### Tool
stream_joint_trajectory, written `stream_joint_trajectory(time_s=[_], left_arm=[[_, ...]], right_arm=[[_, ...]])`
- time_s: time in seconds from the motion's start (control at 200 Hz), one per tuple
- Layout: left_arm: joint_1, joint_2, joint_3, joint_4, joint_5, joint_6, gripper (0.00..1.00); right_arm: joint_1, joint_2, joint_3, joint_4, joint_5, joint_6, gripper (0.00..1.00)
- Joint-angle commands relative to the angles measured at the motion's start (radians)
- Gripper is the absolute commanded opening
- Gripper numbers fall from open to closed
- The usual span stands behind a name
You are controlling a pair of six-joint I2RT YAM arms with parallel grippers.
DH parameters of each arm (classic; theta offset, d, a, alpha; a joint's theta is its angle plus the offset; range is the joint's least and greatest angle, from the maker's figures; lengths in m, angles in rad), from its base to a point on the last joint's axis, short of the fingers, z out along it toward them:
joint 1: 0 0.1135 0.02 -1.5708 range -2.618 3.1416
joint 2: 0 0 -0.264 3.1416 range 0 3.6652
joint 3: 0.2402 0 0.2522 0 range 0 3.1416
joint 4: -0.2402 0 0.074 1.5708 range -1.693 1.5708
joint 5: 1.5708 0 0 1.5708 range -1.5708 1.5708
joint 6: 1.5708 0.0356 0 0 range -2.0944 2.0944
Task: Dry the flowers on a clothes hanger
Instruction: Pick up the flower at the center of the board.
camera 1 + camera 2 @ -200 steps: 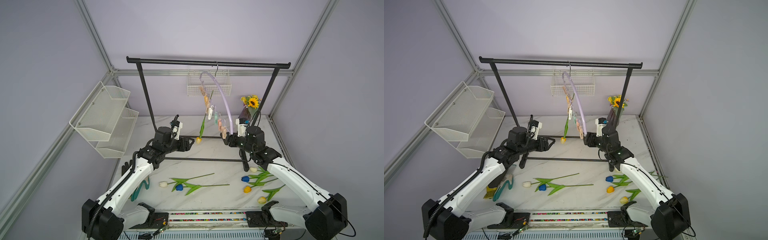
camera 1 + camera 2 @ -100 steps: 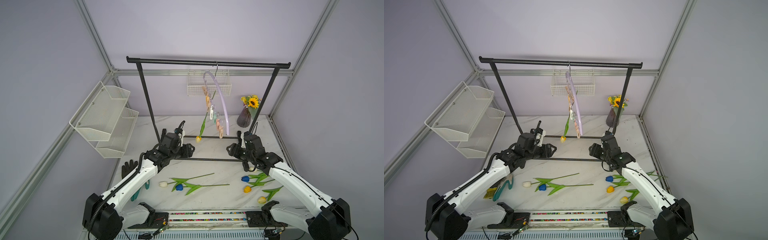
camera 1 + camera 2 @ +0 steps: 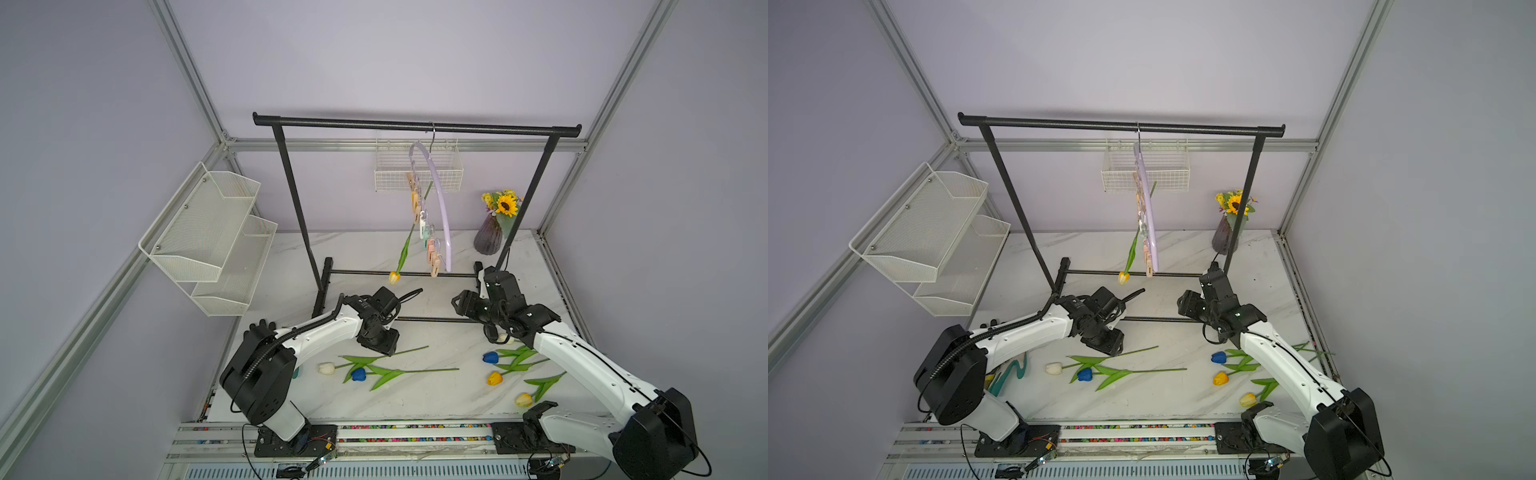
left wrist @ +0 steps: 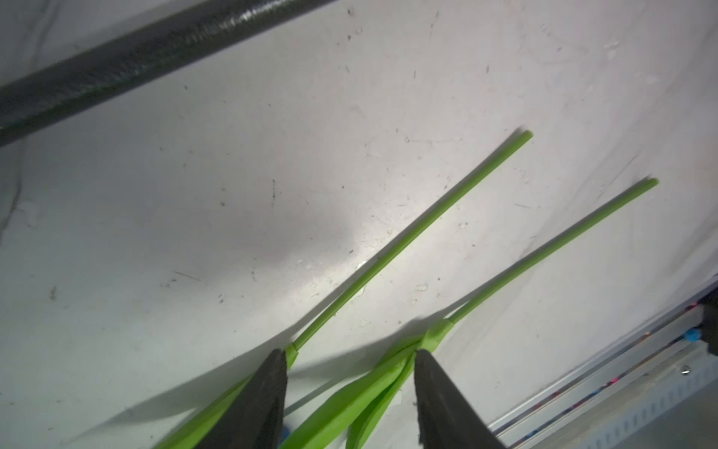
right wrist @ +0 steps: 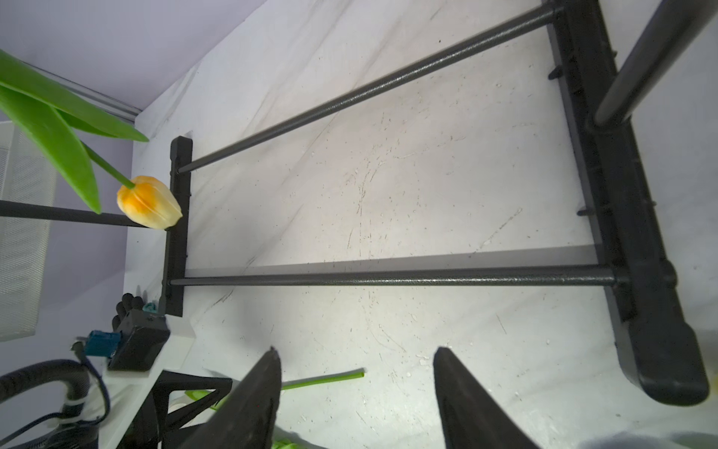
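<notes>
The lilac clothes hanger (image 3: 441, 208) hangs from the rack bar, and one yellow-orange tulip (image 3: 394, 277) is clipped to it head down. A white flower (image 3: 327, 368) and a blue flower (image 3: 358, 374) lie on the table. Their stems (image 4: 412, 237) run out from under my left gripper (image 4: 349, 355). It is open and low over them, with green leaves between its fingers. Four more flowers (image 3: 495, 378) lie by my right arm. My right gripper (image 5: 355, 352) is open and empty above the table, in front of the rack's base bar.
The black garment rack (image 3: 415, 124) has two low bars (image 3: 432, 320) across the table. A sunflower vase (image 3: 488, 243) stands at the back right. White wire shelves (image 3: 208, 237) hang on the left wall, and a wire basket (image 3: 417, 176) hangs on the back wall. A black glove (image 3: 258, 328) lies at the left.
Both arms came down and back from the hanger. My left gripper dropped onto the white and blue flowers' stems and narrowed a little. The hanger swung round.
</notes>
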Motion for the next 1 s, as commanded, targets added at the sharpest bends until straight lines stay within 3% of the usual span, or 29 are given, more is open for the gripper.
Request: stream_joint_trajectory(time_s=[0.0, 0.12, 0.375, 0.565, 0.995], left_arm=[[-0.012, 0.034, 0.057, -0.098, -0.041, 0.097, 0.54], [-0.015, 0.098, 0.071, -0.135, -0.119, 0.123, 0.5], [-0.021, 0.131, 0.027, -0.09, -0.107, 0.184, 0.44], [-0.036, 0.161, 0.006, -0.067, -0.148, 0.154, 0.3], [-0.055, 0.168, 0.021, -0.031, -0.286, 0.137, 0.13]], right_arm=[[-0.014, -0.006, 0.019, 0.024, -0.032, -0.047, 0.64], [-0.022, -0.037, 0.004, 0.039, -0.037, -0.058, 0.64], [-0.052, -0.023, 0.001, 0.077, -0.063, -0.065, 0.64], [-0.062, 0.013, 0.015, 0.089, -0.088, -0.064, 0.63], [-0.072, -0.009, -0.001, 0.107, -0.109, -0.058, 0.62]])
